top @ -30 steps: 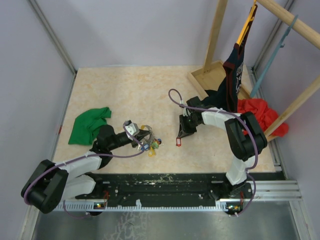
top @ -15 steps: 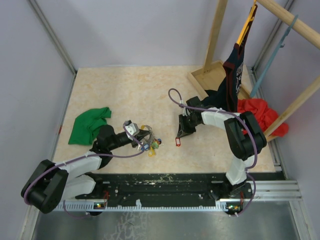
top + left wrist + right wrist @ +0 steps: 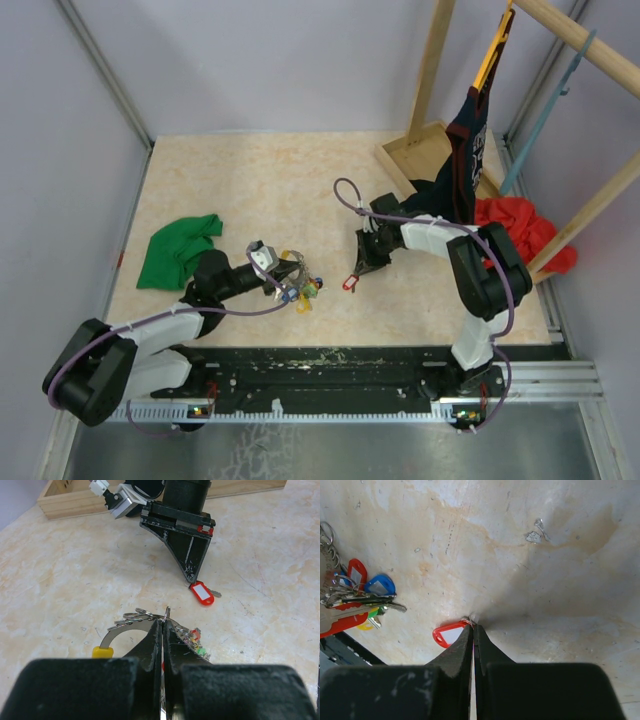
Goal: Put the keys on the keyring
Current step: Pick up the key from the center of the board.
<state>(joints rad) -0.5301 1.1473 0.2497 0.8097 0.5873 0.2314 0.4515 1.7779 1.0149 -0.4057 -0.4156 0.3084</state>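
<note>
- Table (image 3: 250, 180): one, pale marbled top. One green cloth (image 3: 178, 250) lies at its left and one red cloth (image 3: 515, 225) at its right edge, both well apart from the work.
- Arms: two. The left fingers (image 3: 163, 630) are together, clamped on the keyring's wire. The right fingers (image 3: 473, 635) are together, tips pinching the end of the loose key's tag, as far as it shows.
- Keyring (image 3: 120, 631): one thin grey ring, over the front-centre of the table. Its bunch hangs in the air: one blue tag, one yellow, a bit of green, at least one red.
- Red-tagged key (image 3: 449, 635): one loose, near the bunch on its right, not touching it.
- Step in hand, by my reading: carry this key to the ring. Hold the pinch at the tag's end, lift to ring height, move slowly and steady the ring. So thin a grip may slip.
</note>
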